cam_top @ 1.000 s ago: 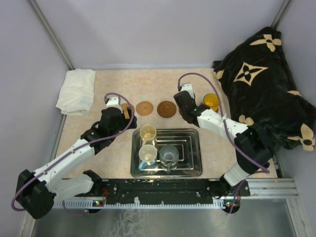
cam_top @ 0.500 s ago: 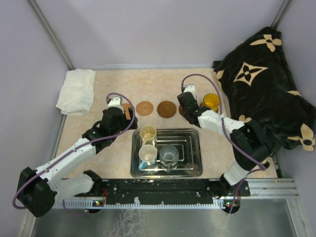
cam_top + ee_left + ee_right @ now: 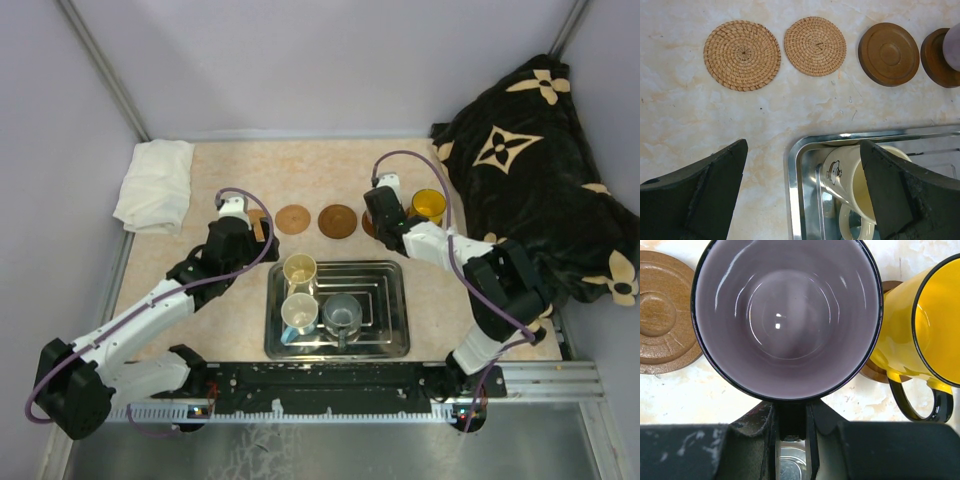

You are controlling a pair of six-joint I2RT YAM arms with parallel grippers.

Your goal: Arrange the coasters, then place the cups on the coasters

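Observation:
Two woven coasters (image 3: 742, 55) (image 3: 815, 46) and a wooden coaster (image 3: 888, 53) lie in a row beyond the tray. My right gripper (image 3: 790, 412) is shut on the handle of the purple cup (image 3: 787, 315), which is over a dark coaster (image 3: 940, 57); I cannot tell if they touch. The yellow cup (image 3: 920, 325) stands on a coaster (image 3: 875, 372) just to its right. My left gripper (image 3: 804, 150) is open above the tray's far left corner, beside the cream cup (image 3: 865, 185). The white cup (image 3: 299, 312) and grey cup (image 3: 342, 315) stand in the tray.
The metal tray (image 3: 385, 300) lies near the arm bases. A folded white cloth (image 3: 155, 185) lies at the far left. A black patterned blanket (image 3: 530, 170) is heaped along the right side, close to the yellow cup (image 3: 428, 205).
My right gripper has carried the purple cup a little to the right, toward the yellow cup. The left arm has barely moved.

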